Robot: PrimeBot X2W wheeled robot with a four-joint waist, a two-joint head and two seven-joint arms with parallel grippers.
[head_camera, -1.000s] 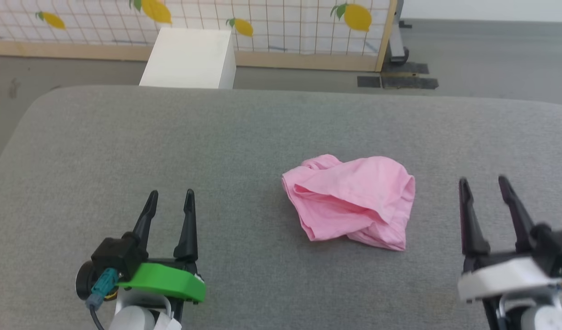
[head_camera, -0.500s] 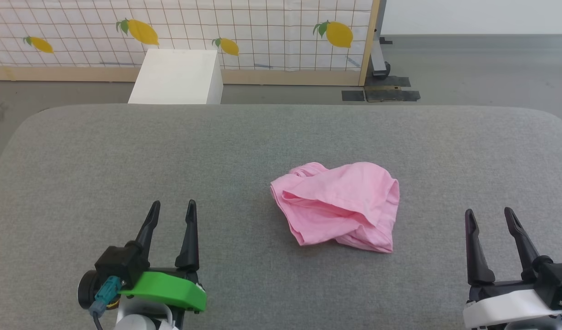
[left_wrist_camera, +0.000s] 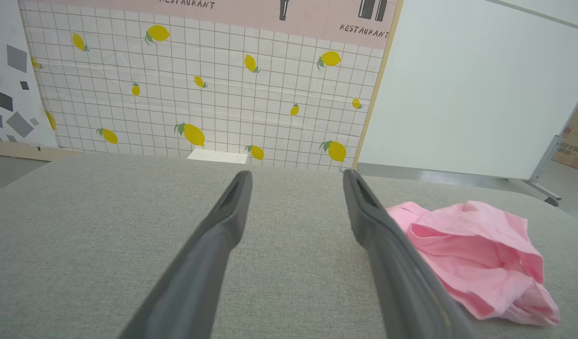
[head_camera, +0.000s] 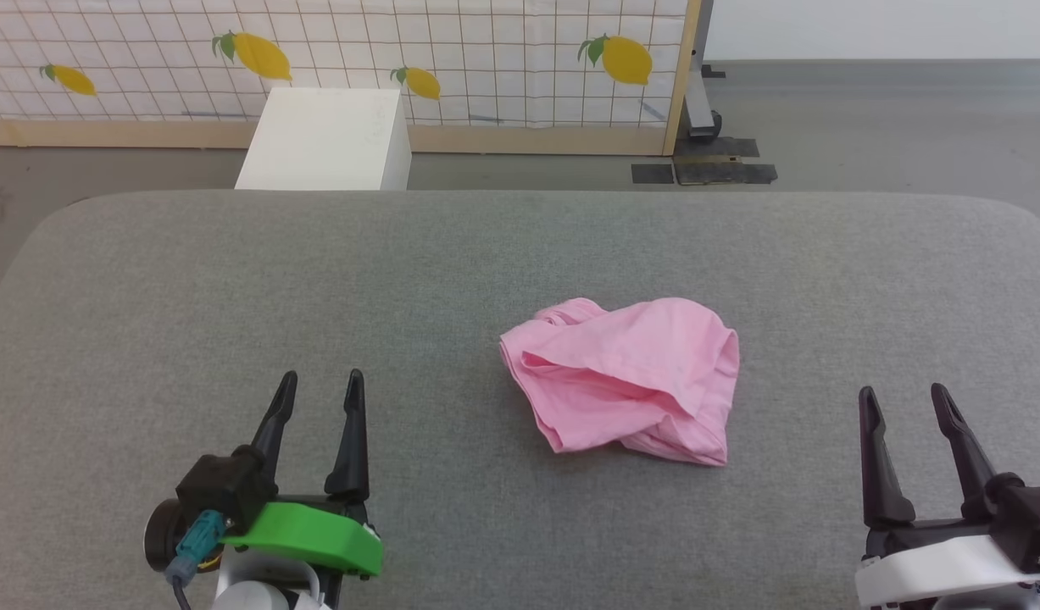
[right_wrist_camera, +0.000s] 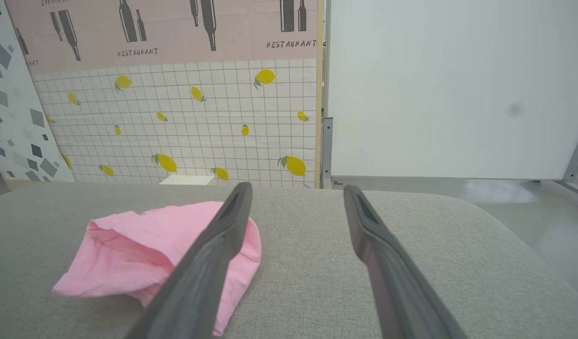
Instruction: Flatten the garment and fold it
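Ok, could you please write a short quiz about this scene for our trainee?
1. True or false: the crumpled light-pink cloth garment lies on the grey fabric-covered surface, not yet flattened.
2. The left pincer and the right pincer are: A) both open and empty, B) both shut, C) holding the garment.
3. Short answer: what stands beyond the surface's far edge?
Key: 1 true; 2 A; 3 a white box.

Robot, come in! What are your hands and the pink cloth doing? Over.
Left gripper open, empty. Right gripper open, empty. Garment crumpled on grey padded surface between them, untouched. White box beyond far edge.
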